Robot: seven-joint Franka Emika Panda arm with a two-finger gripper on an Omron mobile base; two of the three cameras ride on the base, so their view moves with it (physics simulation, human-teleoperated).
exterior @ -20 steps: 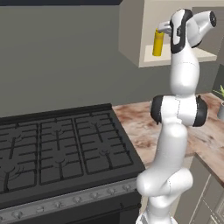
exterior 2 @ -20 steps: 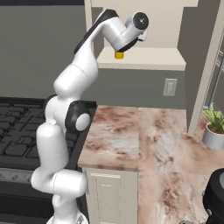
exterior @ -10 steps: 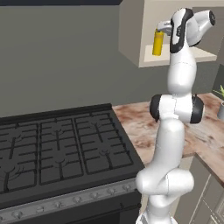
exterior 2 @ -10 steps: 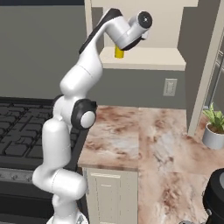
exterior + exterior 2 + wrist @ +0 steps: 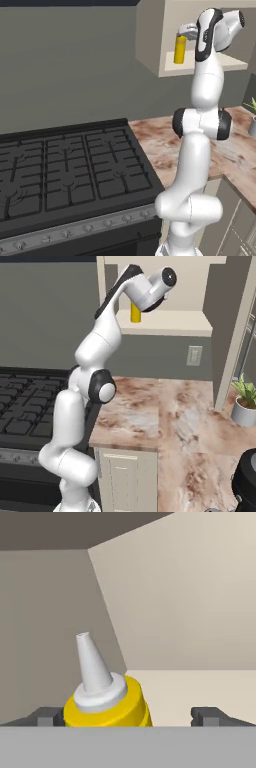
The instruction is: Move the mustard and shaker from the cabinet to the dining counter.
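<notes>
Just so — mustard (image 5: 107, 704) between open gripper's (image 5: 130, 714) fingertips.

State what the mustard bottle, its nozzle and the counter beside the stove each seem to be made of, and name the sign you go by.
Mustard bottle: probably plastic, smooth and matte, a uniform yellow with no glare.
Nozzle: likely plastic too, plain white, a moulded cone with a collar.
Counter: looks like polished stone, given its brown-and-white marbled veining; a printed laminate cannot be ruled out.
</notes>
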